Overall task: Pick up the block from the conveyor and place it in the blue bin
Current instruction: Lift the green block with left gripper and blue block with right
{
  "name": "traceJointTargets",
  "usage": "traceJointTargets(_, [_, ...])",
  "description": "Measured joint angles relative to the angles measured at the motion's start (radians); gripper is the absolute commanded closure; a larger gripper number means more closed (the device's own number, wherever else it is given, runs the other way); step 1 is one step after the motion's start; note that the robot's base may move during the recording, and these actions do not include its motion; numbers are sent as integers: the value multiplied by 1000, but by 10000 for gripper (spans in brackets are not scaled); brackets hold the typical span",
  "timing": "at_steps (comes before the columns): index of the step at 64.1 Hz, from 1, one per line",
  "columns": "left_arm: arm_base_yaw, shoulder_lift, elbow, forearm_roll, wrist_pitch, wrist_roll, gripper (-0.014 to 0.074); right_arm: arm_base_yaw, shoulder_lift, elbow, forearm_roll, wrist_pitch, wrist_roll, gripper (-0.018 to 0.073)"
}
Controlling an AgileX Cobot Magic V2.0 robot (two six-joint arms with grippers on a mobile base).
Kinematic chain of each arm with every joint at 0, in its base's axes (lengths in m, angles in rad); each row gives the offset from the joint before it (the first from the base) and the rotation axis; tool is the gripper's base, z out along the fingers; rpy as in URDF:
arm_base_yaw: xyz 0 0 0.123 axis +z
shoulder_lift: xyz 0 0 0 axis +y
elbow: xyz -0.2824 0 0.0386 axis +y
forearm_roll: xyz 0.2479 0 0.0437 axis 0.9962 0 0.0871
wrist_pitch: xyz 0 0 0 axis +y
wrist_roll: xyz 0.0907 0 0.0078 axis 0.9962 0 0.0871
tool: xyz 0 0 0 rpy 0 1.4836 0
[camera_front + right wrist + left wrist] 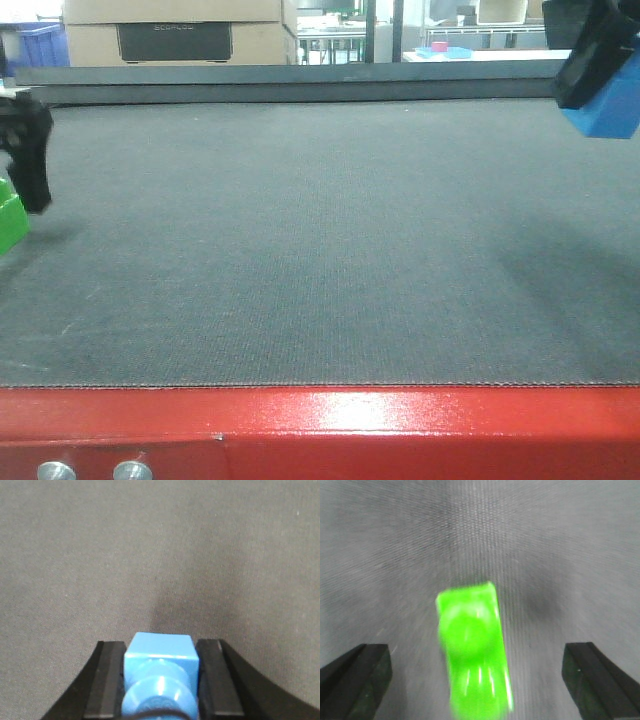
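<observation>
On the conveyor (pixel 320 250), whose dark belt runs wide above the red frame (pixel 320 420) at 6 o'clock, two blocks are in play. At 2 o'clock in the front view the right gripper (pixel 161 680) has its jaws closed snugly on a blue block (pixel 160 652), one finger flat against each side. The block hangs clear of the belt, which suits carrying it off rather than dragging it over the textured surface. At 9 o'clock the left gripper (pixel 477 680) hangs low with its fingers (pixel 355 680) spread wide, well apart from the green block (pixel 472 650) that lies on the belt between them. That straddle lines the jaws up for a side grip, though nothing is pinched yet. The left wrist view is blurred, so the gap to the belt is hard to judge. A blue crate (pixel 40 45) sits in the background at 11 o'clock; I cannot tell whether it is the bin. By my reading, the blue block is ready to go to the bin, and the green one awaits closing and lifting.
</observation>
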Motion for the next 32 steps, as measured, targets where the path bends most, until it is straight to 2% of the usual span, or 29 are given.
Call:
traceJointTargets(7, [0,36,0,0,-18,0,45,0,0,0,0,-12,0,712])
traceJointTargets(12, [0,52,0,0,-27,0,131,0,0,0,0,-16,0,712])
traceJointTargets(15, [0,58,0,0,-30,0,209,0,0,0,0,-17,0,712])
traceJointTargets(28, [0,62,-16,0,-15,0,713,0,0,0,0,-18,0,712])
traceJointTargets(32, [0,62,-27,0,11,0,707,0,0,0,0,-18,0,712])
